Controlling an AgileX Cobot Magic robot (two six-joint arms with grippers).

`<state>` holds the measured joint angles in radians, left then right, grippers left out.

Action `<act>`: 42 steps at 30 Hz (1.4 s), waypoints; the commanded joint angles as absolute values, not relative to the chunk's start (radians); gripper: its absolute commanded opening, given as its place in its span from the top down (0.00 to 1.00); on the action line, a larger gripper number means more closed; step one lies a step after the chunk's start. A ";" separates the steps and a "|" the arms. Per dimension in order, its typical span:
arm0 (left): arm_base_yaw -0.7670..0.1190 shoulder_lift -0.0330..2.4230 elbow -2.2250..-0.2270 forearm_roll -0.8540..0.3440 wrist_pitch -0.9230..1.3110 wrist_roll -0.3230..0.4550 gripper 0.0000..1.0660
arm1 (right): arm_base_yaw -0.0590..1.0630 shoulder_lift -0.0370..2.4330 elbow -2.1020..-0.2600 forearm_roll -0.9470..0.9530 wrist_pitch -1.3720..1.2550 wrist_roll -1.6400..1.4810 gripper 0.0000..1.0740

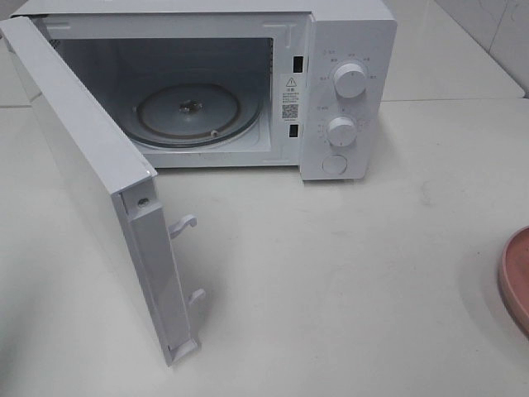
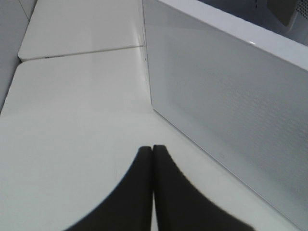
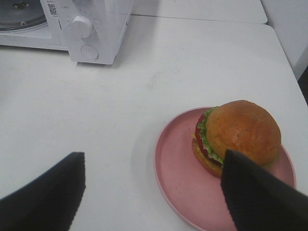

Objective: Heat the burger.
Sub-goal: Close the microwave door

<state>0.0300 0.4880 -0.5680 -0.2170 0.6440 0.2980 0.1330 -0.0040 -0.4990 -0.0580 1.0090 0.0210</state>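
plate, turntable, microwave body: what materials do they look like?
Pink plate: looks like matte plastic or melamine, uniform colour with a soft sheen and a thin raised rim; glazed ceramic is not excluded.
Turntable: clear glass, see-through with bright rim reflections.
Microwave body: smooth white painted metal or plastic; the look leaves it open.

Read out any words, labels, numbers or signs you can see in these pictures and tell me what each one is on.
No text reads clearly enough to quote.
Sticker on the microwave frame beside the cavity: a warning triangle, small print and a QR-style code, all too small to read.
Markings around the upper knob and the lower knob: too small and blurred to read.
Burger, pink plate, table: no text visible.
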 commanded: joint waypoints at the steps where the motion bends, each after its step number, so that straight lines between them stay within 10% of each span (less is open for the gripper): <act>1: 0.030 0.571 -0.571 -0.264 0.517 0.372 1.00 | 0.130 -0.032 -0.497 -0.056 0.997 0.027 0.30; 12: 0.030 0.709 -0.360 -0.514 0.081 0.577 1.00 | 0.130 -0.032 -0.497 -0.056 0.997 0.027 0.30; 21: 0.030 0.744 -0.259 -0.542 -0.162 0.563 1.00 | 0.130 -0.032 -0.497 -0.056 0.997 0.027 0.30; 27: 0.030 0.744 -0.187 -0.410 -0.301 0.376 1.00 | 0.130 -0.032 -0.497 -0.056 0.997 0.029 0.30; 34: 0.030 0.776 -0.167 0.008 -0.341 -0.016 1.00 | 0.130 -0.032 -0.497 -0.056 0.997 0.029 0.30; 42: 0.030 0.924 -0.206 0.225 -0.423 -0.209 1.00 | 0.130 -0.032 -0.497 -0.056 0.997 0.028 0.30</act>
<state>0.0300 0.8860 -0.1950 0.1330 -0.3600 -0.1120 0.1330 -0.0040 -0.4990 -0.0580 1.0090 0.0270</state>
